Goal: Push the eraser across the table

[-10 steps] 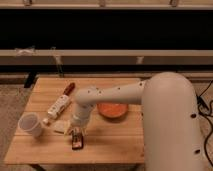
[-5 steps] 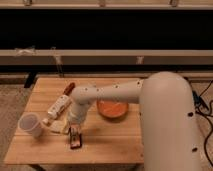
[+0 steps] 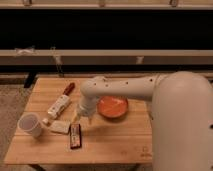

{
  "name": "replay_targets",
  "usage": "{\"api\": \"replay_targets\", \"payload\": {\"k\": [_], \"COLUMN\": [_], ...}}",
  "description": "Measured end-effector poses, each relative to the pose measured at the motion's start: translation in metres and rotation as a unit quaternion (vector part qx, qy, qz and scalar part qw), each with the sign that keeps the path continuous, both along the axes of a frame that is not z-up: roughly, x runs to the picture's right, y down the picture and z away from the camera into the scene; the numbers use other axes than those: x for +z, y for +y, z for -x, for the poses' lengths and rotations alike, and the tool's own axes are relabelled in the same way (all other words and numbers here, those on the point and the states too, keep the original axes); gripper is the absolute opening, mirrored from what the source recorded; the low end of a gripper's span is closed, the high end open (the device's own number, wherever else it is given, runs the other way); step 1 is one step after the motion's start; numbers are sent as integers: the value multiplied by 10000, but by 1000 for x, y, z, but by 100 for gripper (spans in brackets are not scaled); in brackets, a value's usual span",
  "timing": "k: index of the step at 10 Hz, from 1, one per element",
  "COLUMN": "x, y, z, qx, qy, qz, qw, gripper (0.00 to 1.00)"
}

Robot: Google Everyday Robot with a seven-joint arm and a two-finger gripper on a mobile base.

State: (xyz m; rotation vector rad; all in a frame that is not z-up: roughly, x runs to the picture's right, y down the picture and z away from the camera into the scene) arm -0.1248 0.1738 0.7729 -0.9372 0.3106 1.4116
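Note:
The eraser (image 3: 75, 136), a small flat black bar with reddish and whitish marks, lies lengthwise near the front left of the light wooden table (image 3: 115, 142). My gripper (image 3: 82, 118) hangs from the white arm just above and behind the eraser's far end, a little to its right. It sits between the eraser and the orange bowl (image 3: 112, 106).
A pale beige block (image 3: 60, 127) lies left of the eraser. A white tube with a cap (image 3: 57, 107) and a red-handled item (image 3: 68, 89) lie behind it. A white cup (image 3: 30, 124) stands at the left edge. My arm's large white body fills the right.
The arm has swung slightly, and the gripper has shifted a little right and back from the eraser's far end. The eraser lies about where it was.

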Motion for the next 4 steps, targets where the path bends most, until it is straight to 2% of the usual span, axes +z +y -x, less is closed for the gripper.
{"api": "replay_targets", "payload": {"k": [1, 4], "x": [-4, -4], "y": [-7, -8], "z": [-8, -8], "qx": [-24, -36], "qy": [138, 156], "qz": [-116, -132], "qw": [9998, 9998], "gripper": [65, 65]}}
